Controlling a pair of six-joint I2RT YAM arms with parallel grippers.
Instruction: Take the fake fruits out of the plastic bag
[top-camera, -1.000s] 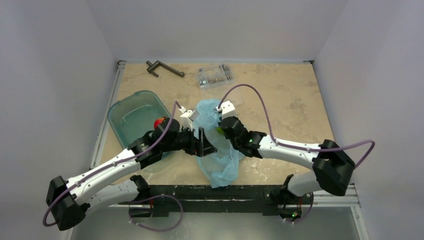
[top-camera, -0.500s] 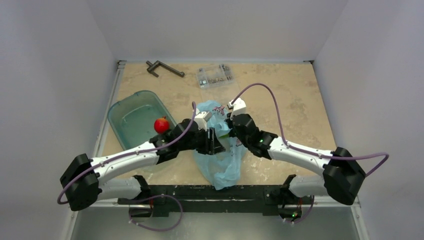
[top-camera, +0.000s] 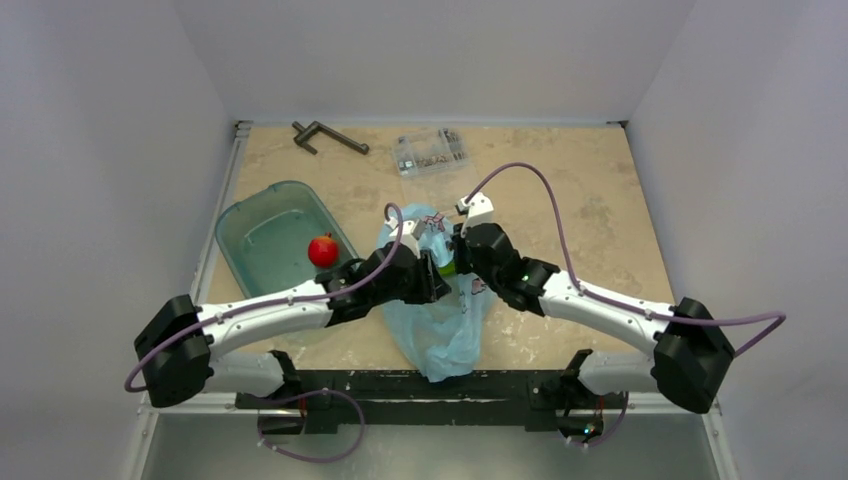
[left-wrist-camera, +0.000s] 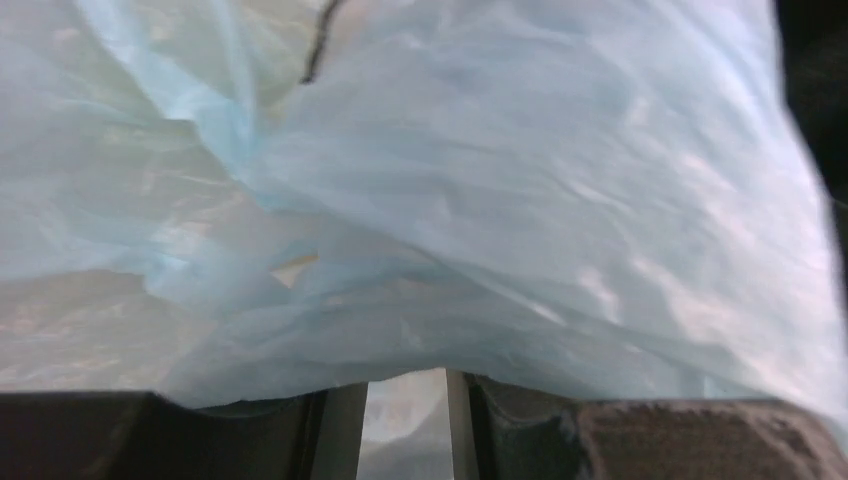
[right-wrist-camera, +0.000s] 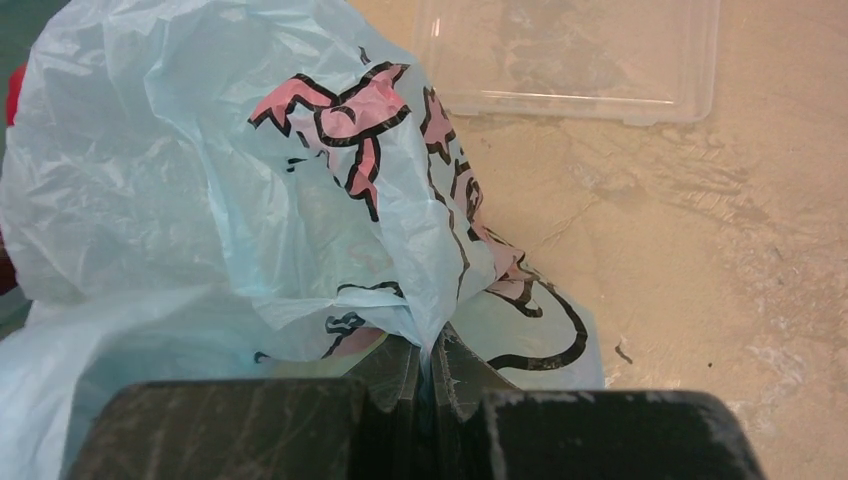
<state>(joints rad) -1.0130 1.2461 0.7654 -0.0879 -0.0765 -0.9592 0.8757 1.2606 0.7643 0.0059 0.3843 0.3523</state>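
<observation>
The light-blue plastic bag (top-camera: 435, 320) lies crumpled between both arms, its printed panel at the far end. A dark red apple (top-camera: 322, 250) rests in the teal tub (top-camera: 262, 225), apart from the bag. A green piece (top-camera: 448, 266) shows between the two wrists. My left gripper (top-camera: 432, 276) presses into the bag. In the left wrist view the bag (left-wrist-camera: 500, 200) drapes over the tips of the left gripper (left-wrist-camera: 405, 390), whose jaws stand a little apart. My right gripper (right-wrist-camera: 430, 355) is shut on a fold of the bag (right-wrist-camera: 200, 200). No banana shows.
A clear flat parts box (top-camera: 432, 150) sits at the back of the table and also shows as the parts box (right-wrist-camera: 570, 50) beyond the bag. A dark metal tool (top-camera: 328, 137) lies at the back left. The tub stands close to the left arm.
My left arm has stretched farther right into the bag, uncovering the apple in the tub, and its jaws have narrowed. My right gripper has shut on the bag's film.
</observation>
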